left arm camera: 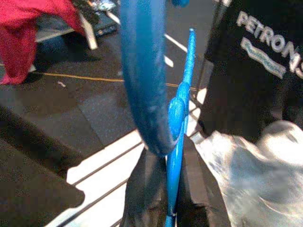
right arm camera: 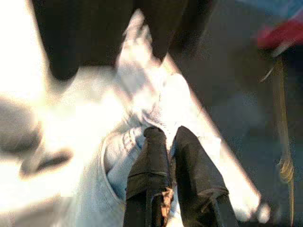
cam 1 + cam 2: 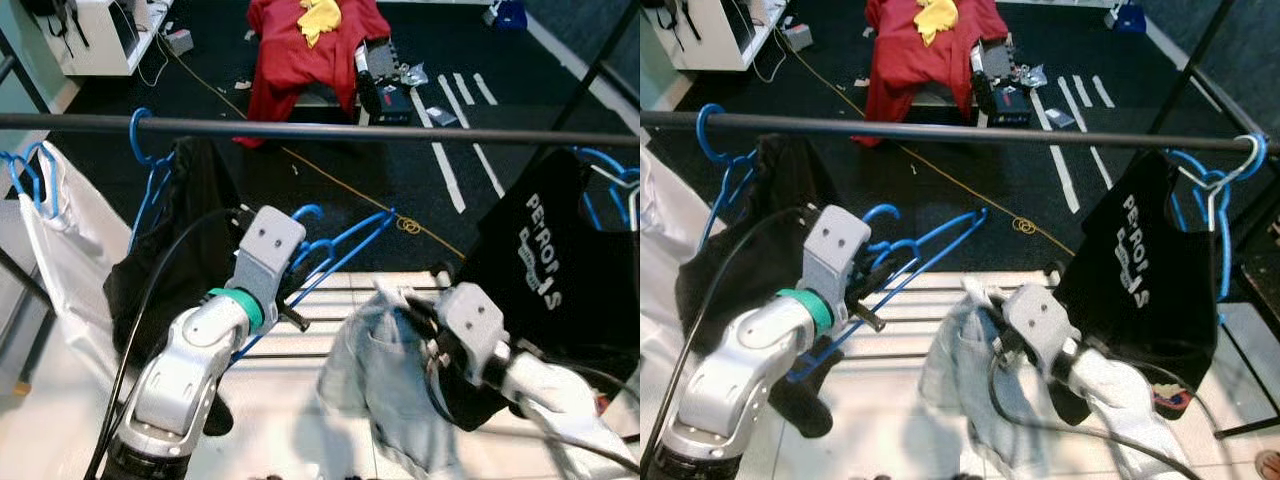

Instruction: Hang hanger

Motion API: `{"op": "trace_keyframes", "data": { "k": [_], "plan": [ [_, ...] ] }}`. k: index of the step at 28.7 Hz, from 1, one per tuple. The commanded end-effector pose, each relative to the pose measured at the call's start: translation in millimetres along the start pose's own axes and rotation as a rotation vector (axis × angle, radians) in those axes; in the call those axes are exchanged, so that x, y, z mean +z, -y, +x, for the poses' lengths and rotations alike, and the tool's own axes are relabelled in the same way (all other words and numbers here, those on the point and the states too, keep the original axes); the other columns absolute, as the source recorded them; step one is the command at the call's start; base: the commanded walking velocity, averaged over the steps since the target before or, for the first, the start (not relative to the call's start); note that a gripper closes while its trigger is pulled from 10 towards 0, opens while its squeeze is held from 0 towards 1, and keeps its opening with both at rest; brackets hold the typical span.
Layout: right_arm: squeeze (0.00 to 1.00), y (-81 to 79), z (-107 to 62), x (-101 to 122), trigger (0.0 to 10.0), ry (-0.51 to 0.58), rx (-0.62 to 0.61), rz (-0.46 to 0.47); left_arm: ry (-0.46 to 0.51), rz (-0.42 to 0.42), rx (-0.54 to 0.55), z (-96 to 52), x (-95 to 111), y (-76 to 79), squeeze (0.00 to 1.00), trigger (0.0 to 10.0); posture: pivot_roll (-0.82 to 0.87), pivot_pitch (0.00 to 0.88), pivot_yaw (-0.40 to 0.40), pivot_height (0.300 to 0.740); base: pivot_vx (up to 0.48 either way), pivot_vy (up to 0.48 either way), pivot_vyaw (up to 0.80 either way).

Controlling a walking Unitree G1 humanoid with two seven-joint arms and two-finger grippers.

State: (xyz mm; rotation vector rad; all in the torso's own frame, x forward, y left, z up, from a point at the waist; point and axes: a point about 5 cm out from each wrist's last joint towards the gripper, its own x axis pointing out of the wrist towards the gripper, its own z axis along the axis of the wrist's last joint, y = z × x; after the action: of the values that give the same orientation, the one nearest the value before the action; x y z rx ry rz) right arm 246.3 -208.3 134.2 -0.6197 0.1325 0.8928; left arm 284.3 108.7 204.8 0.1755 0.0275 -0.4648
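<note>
Here, left gripper [image 3: 297,283] clamped on blue hanger [image 3: 345,248], which runs to its 2 o'clock, below the rail [image 3: 400,131]; right gripper [image 2: 168,142] pinching pale jeans [image 3: 385,375].

Hanger [image 1: 176,118]: glossy blue plastic, smooth. Rail [image 3: 330,129] above it: dark matt metal. Shirt [image 3: 1140,270] right of hanger: matt black cloth, white print. Garment [image 3: 385,375] below hanger: pale, soft, crumpled cloth.

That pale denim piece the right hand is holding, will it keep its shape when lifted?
Probably not. The pale denim garment already sags in folds below the right hand, so it looks floppy. It seems light, and the hand's fingers pinching cloth should hold it without slipping.
</note>
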Motion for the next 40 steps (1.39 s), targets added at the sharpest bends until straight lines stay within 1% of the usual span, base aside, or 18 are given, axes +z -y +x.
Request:
{"op": "trace_keyframes", "data": {
  "k": [1, 4, 5, 6, 7, 10, 11, 13, 14, 15, 16, 17, 19, 20, 22, 28, 33, 40],
  "plan": [
    [0.00, -3.7, -0.3, 5.6, 10.0, 0.026, 0.049, 0.002, -0.003, -0.013, 0.007, -3.3, -0.8, -1.1, 0.00, 10.0, -0.10, 0.174, 0.034, 0.740, 0.000, 0.000, 0.00],
    [0.00, 17.1, -26.7, -11.8, 10.0, -0.171, 0.112, -0.160, 0.014, 0.039, -0.013, -17.5, -3.1, -8.8, 0.00, 10.0, -0.11, 0.177, 0.037, 0.740, 0.000, 0.000, 0.00],
    [0.00, 17.1, -26.7, -11.8, 10.0, -0.171, 0.112, -0.160, 0.014, 0.039, -0.013, -17.5, -3.1, -8.8, 0.00, 10.0, -0.11, 0.177, 0.037, 0.740, 0.000, 0.000, 0.00],
    [0.00, 24.6, -31.5, -14.1, 10.0, -0.217, 0.112, -0.207, 0.017, 0.054, -0.028, -22.4, -4.1, -9.8, 0.00, 10.0, -0.11, 0.177, 0.037, 0.740, 0.000, 0.000, 0.00],
    [0.00, 24.6, -31.5, -14.1, 10.0, -0.217, 0.112, -0.207, 0.017, 0.054, -0.028, -22.4, -4.1, -9.8, 0.00, 10.0, -0.11, 0.177, 0.037, 0.740, 0.000, 0.000, 0.00],
    [0.00, 57.0, -24.6, -2.4, 10.0, -0.182, -0.065, -0.301, -0.019, 0.163, -0.118, -40.7, -17.2, -5.3, 0.00, 10.0, -0.11, 0.180, 0.035, 0.740, 0.000, 0.000, 0.00],
    [0.00, 57.0, -24.6, -2.4, 10.0, -0.182, -0.065, -0.301, -0.019, 0.163, -0.118, -40.7, -17.2, -5.3, 0.00, 10.0, -0.11, 0.180, 0.035, 0.740, 0.000, 0.000, 0.00],
    [0.00, 73.3, -17.2, 12.8, 10.0, -0.121, -0.170, -0.356, -0.083, 0.255, -0.179, -54.1, -32.0, -2.1, 0.00, 10.0, -0.11, 0.180, 0.035, 0.740, 0.000, 0.000, 0.00],
    [0.00, 73.3, -17.2, 12.8, 10.0, -0.121, -0.170, -0.356, -0.083, 0.255, -0.179, -54.1, -32.0, -2.1, 0.00, 10.0, -0.11, 0.180, 0.035, 0.740, 0.000, 0.000, 0.00],
    [0.00, 76.2, -14.1, 20.7, 10.0, -0.097, -0.185, -0.396, -0.111, 0.277, -0.208, -60.2, -37.2, -1.3, 0.00, 10.0, -0.11, 0.180, 0.035, 0.740, 0.000, 0.000, 0.00],
    [0.00, 74.9, -10.2, 26.5, 10.0, -0.082, -0.165, -0.441, -0.136, 0.292, -0.240, -66.3, -41.5, -1.2, 0.00, 10.0, -0.09, 0.178, 0.033, 0.740, 0.000, 0.000, 0.00],
    [0.00, 74.9, -10.2, 26.5, 10.0, -0.082, -0.165, -0.441, -0.136, 0.292, -0.240, -66.3, -41.5, -1.2, 0.00, 10.0, -0.09, 0.178, 0.033, 0.740, 0.000, 0.000, 0.00],
    [0.00, 69.1, -5.0, 30.6, 10.0, -0.078, -0.100, -0.498, -0.165, 0.306, -0.281, -73.8, -45.8, -2.0, 0.00, 10.0, -0.09, 0.178, 0.032, 0.740, 0.000, 0.000, 0.00],
    [0.00, 69.1, -5.0, 30.6, 10.0, -0.078, -0.100, -0.498, -0.165, 0.306, -0.281, -73.8, -45.8, -2.0, 0.00, 10.0, -0.09, 0.178, 0.032, 0.740, 0.000, 0.000, 0.00],
    [0.00, 58.6, 0.5, 26.0, 10.0, -0.084, 0.021, -0.523, -0.185, 0.319, -0.307, -78.9, -47.4, -6.8, 0.00, 10.0, -0.09, 0.179, 0.032, 0.740, 0.000, 0.000, 0.00],
    [0.00, 48.2, 5.7, 12.1, 10.0, -0.110, 0.164, -0.534, -0.189, 0.336, -0.347, -82.6, -47.6, -10.0, 0.00, 10.0, -0.10, 0.185, 0.031, 0.740, 0.000, 0.000, 0.00],
    [0.00, 49.0, 8.6, 8.4, 10.0, -0.122, 0.196, -0.543, -0.200, 0.340, -0.385, -85.3, -50.5, -7.4, 0.00, 10.0, -0.09, 0.187, 0.033, 0.740, 0.000, 0.000, 0.00],
    [0.00, 51.7, 15.7, 16.9, 10.0, -0.093, 0.278, -0.579, -0.235, 0.366, -0.450, -90.5, -57.1, -6.8, 0.00, 10.0, -0.10, 0.190, 0.029, 0.740, 0.000, 0.000, 0.00]
  ]
}}
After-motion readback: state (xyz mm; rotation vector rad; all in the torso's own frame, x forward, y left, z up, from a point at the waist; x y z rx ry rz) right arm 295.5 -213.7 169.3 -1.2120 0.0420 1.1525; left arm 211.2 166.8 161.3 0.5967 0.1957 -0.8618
